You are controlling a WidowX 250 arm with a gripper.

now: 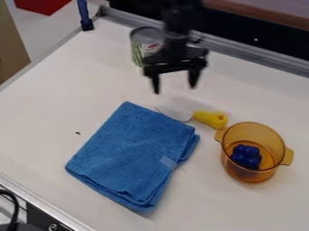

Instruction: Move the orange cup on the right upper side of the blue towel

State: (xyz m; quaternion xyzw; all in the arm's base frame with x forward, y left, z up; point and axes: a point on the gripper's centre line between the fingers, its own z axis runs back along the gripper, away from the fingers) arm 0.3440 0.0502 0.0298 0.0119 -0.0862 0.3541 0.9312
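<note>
My black gripper [175, 86] hangs at the upper middle of the camera view, its two fingers spread apart with nothing between them. Below it lies the folded blue towel [129, 153], left of centre on the white table. To the towel's right stands the upright orange cup [240, 175], see-through with two small handles, apart from the towel. Inside the cup rests a dark blue lumpy object [246, 156]. The gripper is up and to the left of the cup, not touching it.
A utensil with a yellow handle [210, 118] lies between towel and cup, its pale end by the towel's upper right edge. Behind the gripper stands a can [140, 47]. Metal rails [259, 58] border the white table [45, 113].
</note>
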